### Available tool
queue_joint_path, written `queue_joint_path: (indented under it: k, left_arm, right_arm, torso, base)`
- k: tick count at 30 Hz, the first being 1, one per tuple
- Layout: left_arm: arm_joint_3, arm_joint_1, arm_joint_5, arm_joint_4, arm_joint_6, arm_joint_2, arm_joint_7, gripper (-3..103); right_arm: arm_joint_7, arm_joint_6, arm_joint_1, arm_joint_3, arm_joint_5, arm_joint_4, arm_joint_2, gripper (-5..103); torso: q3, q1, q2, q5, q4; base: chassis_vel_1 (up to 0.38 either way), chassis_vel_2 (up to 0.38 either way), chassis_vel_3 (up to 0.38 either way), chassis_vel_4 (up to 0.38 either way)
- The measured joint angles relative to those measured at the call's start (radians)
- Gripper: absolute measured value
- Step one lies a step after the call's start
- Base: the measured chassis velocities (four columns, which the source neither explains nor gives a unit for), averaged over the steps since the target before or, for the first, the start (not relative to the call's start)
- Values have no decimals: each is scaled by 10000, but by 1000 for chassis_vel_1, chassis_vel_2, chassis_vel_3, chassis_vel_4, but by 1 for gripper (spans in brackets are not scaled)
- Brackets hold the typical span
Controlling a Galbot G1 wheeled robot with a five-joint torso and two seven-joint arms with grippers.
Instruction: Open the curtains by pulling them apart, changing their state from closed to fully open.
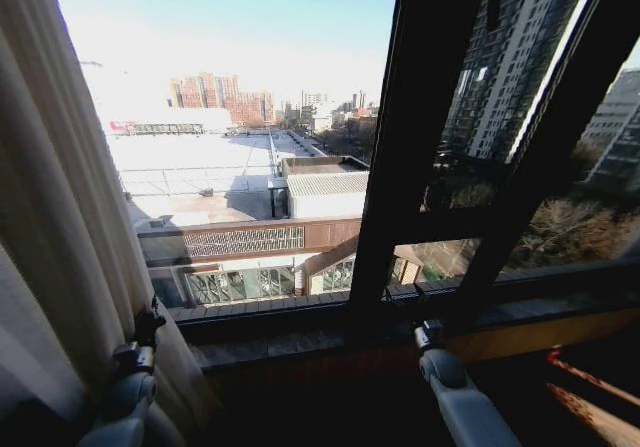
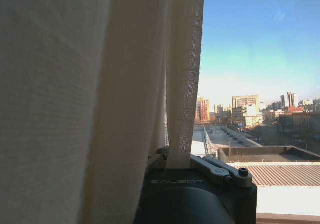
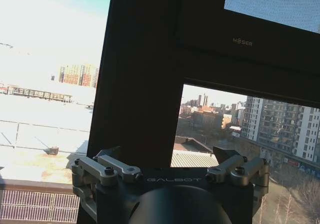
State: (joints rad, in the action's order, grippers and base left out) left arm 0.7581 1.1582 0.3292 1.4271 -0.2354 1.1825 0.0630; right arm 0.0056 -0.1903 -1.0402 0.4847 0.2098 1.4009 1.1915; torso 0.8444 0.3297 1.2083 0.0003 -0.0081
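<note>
The sheer cream curtain point(image 1: 60, 217) hangs bunched at the left side of the window, its pleats falling past my left arm. My left gripper point(image 1: 148, 325) is low at the curtain's inner edge. In the left wrist view the curtain point(image 2: 100, 83) covers the near side and its hem edge runs down between the jaws of the left gripper point(image 2: 179, 161), which is shut on it. My right gripper point(image 1: 428, 329) is raised in front of the dark window post, apart from any fabric. In the right wrist view the right gripper point(image 3: 170, 159) is open with nothing between its fingers.
A dark window frame post point(image 1: 410, 117) stands right of centre, close ahead of the right gripper; it shows as a wide post point(image 3: 145, 83) in the right wrist view. A window sill point(image 1: 300, 342) runs across below the glass. Rooftops and towers lie outside.
</note>
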Motion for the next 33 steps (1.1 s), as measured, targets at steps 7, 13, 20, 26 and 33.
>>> queue_joint_path:
  k: [7, 13, 20, 26, 33]
  left_arm:
    - [-1, -18, -10, -75, -29, -7, 16, 0]
    - [0, -20, -9, -100, -20, -33, 29, 0]
    - [22, 1, -4, -105, -15, -52, 33, 0]
    - [47, 23, 5, -125, -25, -65, 35, 0]
    - [110, 28, 72, -183, -40, -135, 51, 0]
  right_arm:
    - [0, 0, 0, 0, 0, 0, 1, 100]
    - [0, 0, 0, 0, 0, 0, 0, 100]
    - [0, 0, 0, 0, 0, 0, 0, 100]
    - [0, 0, 0, 0, 0, 0, 0, 100]
    - [0, 0, 0, -1, 0, 1, 3, 100]
  torso:
    - [-2, -3, 1, -3, 3]
    - [0, 0, -2, -2, 0]
    - [0, 0, -2, -2, 0]
    - [-2, -1, -1, 1, 1]
    - [-3, -1, 1, -10, 7]
  base:
    - [54, 23, -41, -21]
    - [0, 0, 0, 0]
    - [55, 21, -56, -31]
    - [176, 123, -185, -126]
    - [123, 97, -116, -97]
